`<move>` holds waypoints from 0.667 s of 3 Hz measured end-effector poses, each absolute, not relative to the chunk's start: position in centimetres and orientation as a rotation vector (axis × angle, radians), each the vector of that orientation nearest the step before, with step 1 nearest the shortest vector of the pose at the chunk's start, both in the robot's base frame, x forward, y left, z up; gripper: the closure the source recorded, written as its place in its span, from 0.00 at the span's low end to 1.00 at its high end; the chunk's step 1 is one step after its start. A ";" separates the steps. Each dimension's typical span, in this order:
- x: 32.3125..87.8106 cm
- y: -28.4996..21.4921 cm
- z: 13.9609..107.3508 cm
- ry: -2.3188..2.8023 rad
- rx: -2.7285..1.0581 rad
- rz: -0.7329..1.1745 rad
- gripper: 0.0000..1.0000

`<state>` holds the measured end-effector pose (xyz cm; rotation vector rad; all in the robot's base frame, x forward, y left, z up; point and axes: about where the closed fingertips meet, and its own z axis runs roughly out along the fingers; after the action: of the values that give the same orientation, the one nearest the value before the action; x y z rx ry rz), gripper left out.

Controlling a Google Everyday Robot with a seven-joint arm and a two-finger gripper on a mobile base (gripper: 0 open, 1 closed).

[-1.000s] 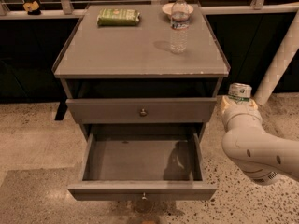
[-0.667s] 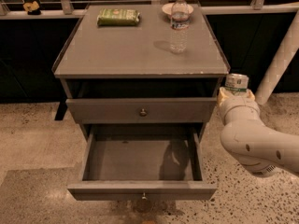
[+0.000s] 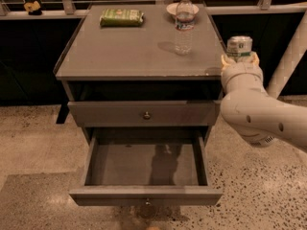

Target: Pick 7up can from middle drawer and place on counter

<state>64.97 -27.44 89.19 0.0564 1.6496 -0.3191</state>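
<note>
The 7up can point(image 3: 239, 47), silver with a green label, is held upright in my gripper point(image 3: 239, 59) just off the right edge of the counter point(image 3: 129, 49), at about counter height. The gripper fingers point(image 3: 225, 60) close around the can's lower part. The middle drawer point(image 3: 146, 169) is pulled open below and holds nothing visible. The upper knobbed drawer point(image 3: 146, 114) is shut.
A clear water bottle point(image 3: 184, 25) stands on the counter's right rear, a white bowl point(image 3: 178, 7) behind it. A green chip bag point(image 3: 122, 17) lies at the rear left. A white post point(image 3: 290, 56) stands to the right. Speckled floor surrounds the cabinet.
My gripper has risen with the can, from beside the upper drawer front to counter-top level at the right edge.
</note>
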 end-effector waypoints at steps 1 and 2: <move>68.3 -26.6 95.5 1.548 0.049 -0.350 1.00; 68.8 -26.1 94.6 1.557 0.032 -0.354 1.00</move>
<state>68.81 -26.11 94.64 0.0319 1.5574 -0.3537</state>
